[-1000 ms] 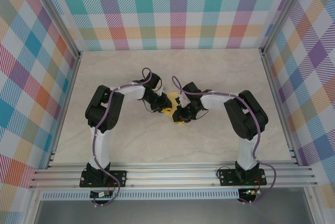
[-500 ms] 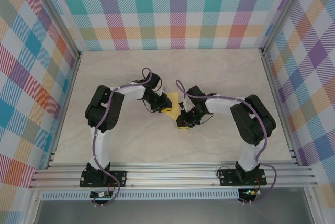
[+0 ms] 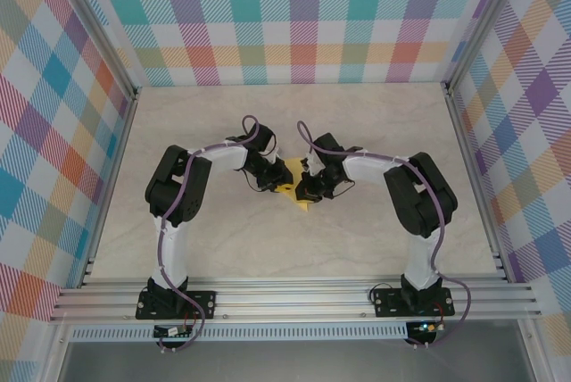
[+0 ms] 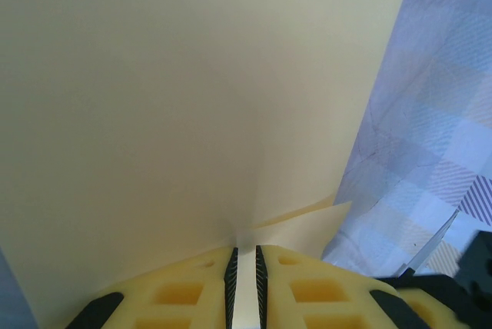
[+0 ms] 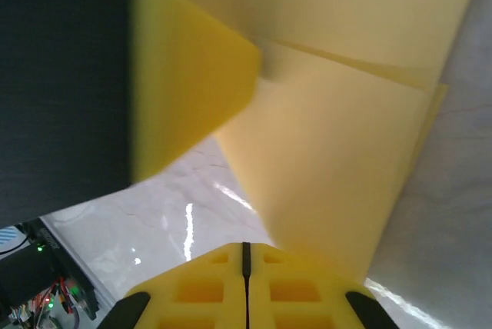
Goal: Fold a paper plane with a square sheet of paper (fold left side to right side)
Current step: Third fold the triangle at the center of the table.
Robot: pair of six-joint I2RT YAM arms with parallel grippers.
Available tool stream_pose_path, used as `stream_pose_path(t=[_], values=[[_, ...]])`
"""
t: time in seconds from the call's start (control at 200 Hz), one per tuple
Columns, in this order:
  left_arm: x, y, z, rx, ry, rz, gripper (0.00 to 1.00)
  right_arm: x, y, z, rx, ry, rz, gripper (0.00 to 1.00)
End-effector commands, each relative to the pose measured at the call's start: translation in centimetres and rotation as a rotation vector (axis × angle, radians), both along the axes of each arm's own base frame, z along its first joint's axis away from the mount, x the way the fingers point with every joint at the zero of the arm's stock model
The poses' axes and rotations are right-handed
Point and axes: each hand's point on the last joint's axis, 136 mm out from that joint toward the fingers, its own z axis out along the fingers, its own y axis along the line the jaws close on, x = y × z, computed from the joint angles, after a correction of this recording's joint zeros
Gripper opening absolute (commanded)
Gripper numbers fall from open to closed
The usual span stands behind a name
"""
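Note:
The square sheet of paper (image 3: 300, 198) is yellow and partly folded, and it lies mid-table between the two grippers. In the left wrist view the paper (image 4: 177, 98) rises as a broad sheet with a second layer peeling off at the lower right. My left gripper (image 4: 246, 256) is slightly open at its edge (image 3: 275, 184). My right gripper (image 5: 246, 248) is shut with nothing between its fingers, and its tips rest just beside the paper (image 5: 346, 152) and close to the left gripper's yellow finger (image 5: 192, 91). From above, the right gripper (image 3: 304, 189) sits over the sheet's right part.
The pale marble table (image 3: 357, 132) stretches out around the arms. Plaid walls with metal rails (image 3: 464, 150) close it in on three sides. Both arms bend inward and meet at the centre.
The right gripper swung out toward the near right, then came back to the paper and closed its jaws fully. The left gripper has stayed slightly open and in place.

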Motion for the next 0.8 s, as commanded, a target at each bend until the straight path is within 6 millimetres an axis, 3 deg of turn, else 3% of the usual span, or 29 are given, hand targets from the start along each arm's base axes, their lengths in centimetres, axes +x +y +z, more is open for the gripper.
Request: stream_pose_path(t=[0.0,0.33,0.54,0.65,0.795], values=[[-1.1,1.7,-2.7,0.12,0.041,0.004,0.17,-0.8,-0.7,-0.8,-0.035,0.053,-0.012,0.04],[-0.9,1.8,-2.7,0.129,0.035,0.007,0.17,-4.7,-3.5,-3.1,-0.137,0.164,-0.004,0.04],[-0.8,1.7,-2.4,0.126,0.031,0.002,0.17,-5.9,-5.0,-4.1,-0.19,0.186,-0.019,0.03],[-0.4,1.3,-1.4,0.105,0.012,-0.005,0.17,-6.1,-5.2,-4.7,-0.198,0.197,-0.031,0.0],[-0.1,0.9,1.6,0.068,-0.035,-0.007,0.19,-5.9,-5.3,-5.3,-0.209,0.202,-0.044,0.0]])
